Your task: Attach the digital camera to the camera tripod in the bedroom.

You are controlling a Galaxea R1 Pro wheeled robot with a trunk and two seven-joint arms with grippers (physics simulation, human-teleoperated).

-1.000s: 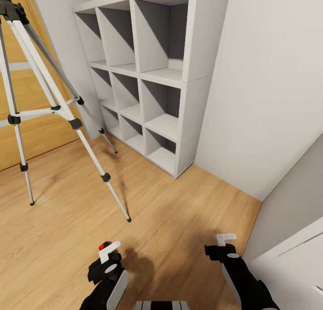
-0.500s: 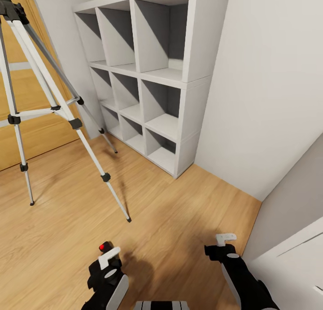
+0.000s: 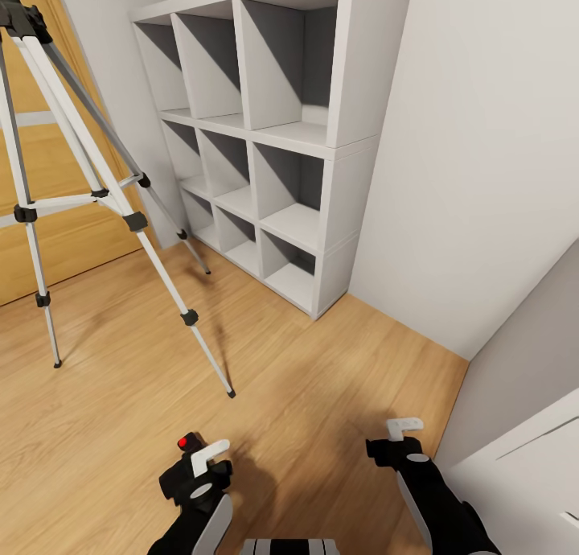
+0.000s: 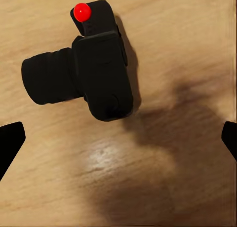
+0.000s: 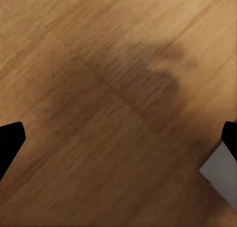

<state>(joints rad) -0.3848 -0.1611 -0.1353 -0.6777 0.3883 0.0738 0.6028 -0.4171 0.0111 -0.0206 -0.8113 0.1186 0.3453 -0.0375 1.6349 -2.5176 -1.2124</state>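
Digital camera [image 4: 94, 69] lying on the wood floor [image 3: 322, 394] beneath the left gripper [image 4: 118, 138], jaws spread wide; right gripper [image 5: 118, 138] likewise spread; camera tripod [image 3: 88, 177] standing by the cube shelf [image 3: 338, 161].

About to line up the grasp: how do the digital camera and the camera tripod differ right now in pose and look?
The digital camera lies low on the wood floor beneath the left gripper; the camera tripod stands upright on spread legs, further off to the left near the door. The camera is small, boxy and all black with a red button; the tripod is tall, with silver-white legs and black joints. Neither is gripped: the camera sits below and ahead of the open fingers, untouched.
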